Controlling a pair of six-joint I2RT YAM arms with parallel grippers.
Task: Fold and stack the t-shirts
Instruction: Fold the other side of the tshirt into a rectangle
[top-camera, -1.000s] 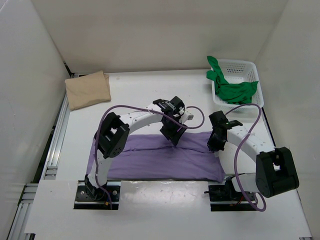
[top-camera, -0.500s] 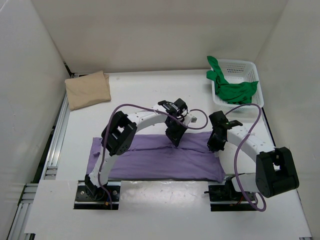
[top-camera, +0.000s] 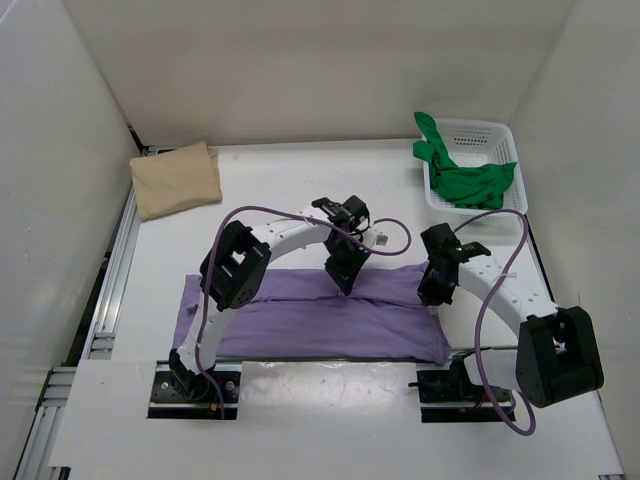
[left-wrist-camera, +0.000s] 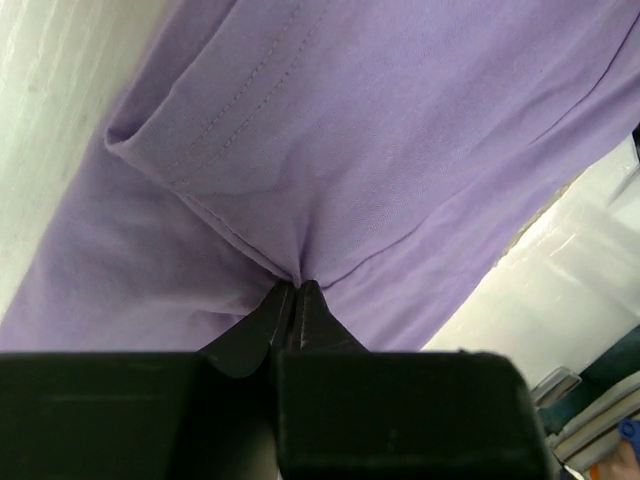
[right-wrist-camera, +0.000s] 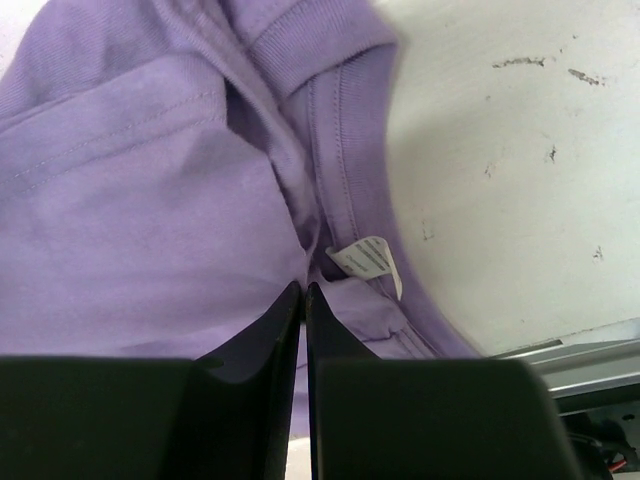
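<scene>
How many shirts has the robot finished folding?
One looks done: the tan t-shirt lies folded at the far left. The left gripper and right gripper pinch the half-folded purple t-shirt. The green t-shirt sits crumpled in the white basket; none are stacked.

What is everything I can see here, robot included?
purple t-shirt: one, light purple, spread along the table's near side
tan t-shirt: one, beige, folded, far left corner
green t-shirt: one, bright green, bunched in the basket
basket: one, white mesh, far right corner
table: one, white
left arm, right arm: two, white and black, near edge
left claw: one, black, pinching purple t-shirt
right claw: one, black, pinching it near the collar
</scene>
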